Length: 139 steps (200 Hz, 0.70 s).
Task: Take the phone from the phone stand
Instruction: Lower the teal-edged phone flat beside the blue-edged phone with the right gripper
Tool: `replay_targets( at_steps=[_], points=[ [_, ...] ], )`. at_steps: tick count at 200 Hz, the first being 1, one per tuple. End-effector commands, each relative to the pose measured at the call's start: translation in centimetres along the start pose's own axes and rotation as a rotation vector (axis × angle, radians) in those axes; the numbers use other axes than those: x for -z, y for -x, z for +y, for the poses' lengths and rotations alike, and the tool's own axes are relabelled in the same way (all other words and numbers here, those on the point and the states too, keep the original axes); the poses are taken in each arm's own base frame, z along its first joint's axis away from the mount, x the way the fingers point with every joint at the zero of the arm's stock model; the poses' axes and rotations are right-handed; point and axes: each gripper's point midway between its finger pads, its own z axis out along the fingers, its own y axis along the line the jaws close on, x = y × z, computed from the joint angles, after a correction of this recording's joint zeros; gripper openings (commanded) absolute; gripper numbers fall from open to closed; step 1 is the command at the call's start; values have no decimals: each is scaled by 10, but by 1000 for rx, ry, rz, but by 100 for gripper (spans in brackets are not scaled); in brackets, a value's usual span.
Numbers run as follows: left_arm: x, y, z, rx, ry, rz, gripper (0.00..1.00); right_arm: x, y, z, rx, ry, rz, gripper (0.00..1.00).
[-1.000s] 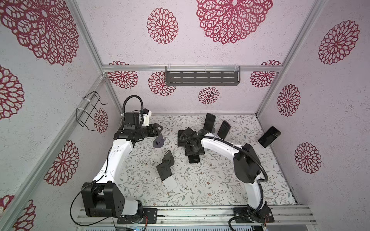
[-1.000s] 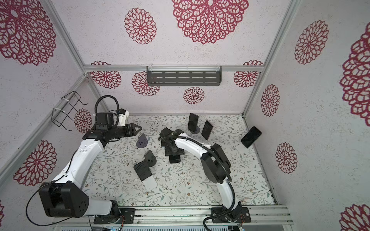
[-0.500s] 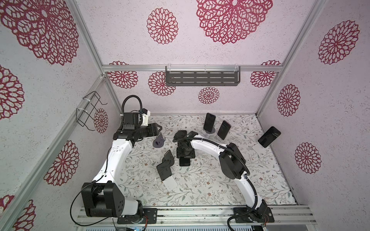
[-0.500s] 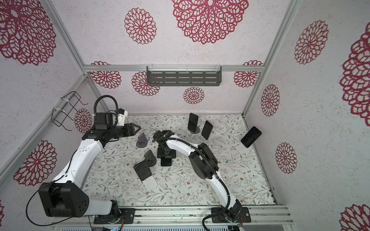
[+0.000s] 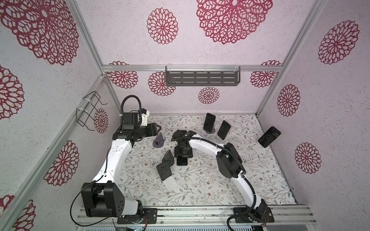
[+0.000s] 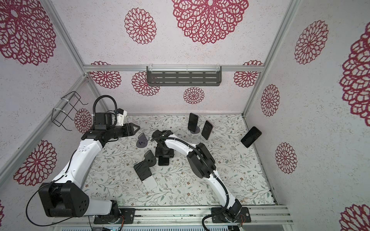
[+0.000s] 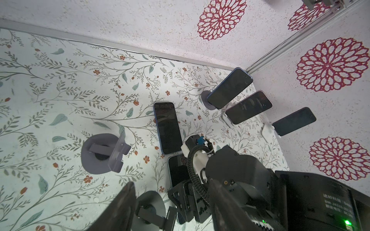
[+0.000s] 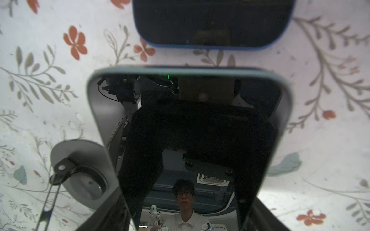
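Held phone (image 5: 182,162) farther left.

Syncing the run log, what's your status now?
Left gripper open, empty. Right gripper shut on phone. Stand close beside it; second phone flat on table just past its end.

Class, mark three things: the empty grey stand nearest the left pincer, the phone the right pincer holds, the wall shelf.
empty grey stand (image 5: 157,144): in a top view, round base
phone (image 8: 188,122): right wrist view, screen
wall shelf (image 5: 202,79): in a top view, slotted front

Overhead stereo pair, close wrist views
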Motion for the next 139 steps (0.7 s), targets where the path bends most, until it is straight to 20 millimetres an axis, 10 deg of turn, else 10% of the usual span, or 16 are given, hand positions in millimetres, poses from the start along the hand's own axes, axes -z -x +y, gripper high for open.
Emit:
replay_targets(
  at_steps=[1,34,139],
  points=[
    [8,7,-4,0,-12,-29,62,-6,-6,-13,-34,-52,40,61],
    [9,7,-4,0,-15,-30,62,-9,-9,-19,-37,-77,45,80],
    [8,7,-5,2,-26,-26,62,-12,-17,-39,-56,-161,47,83]
  ],
)
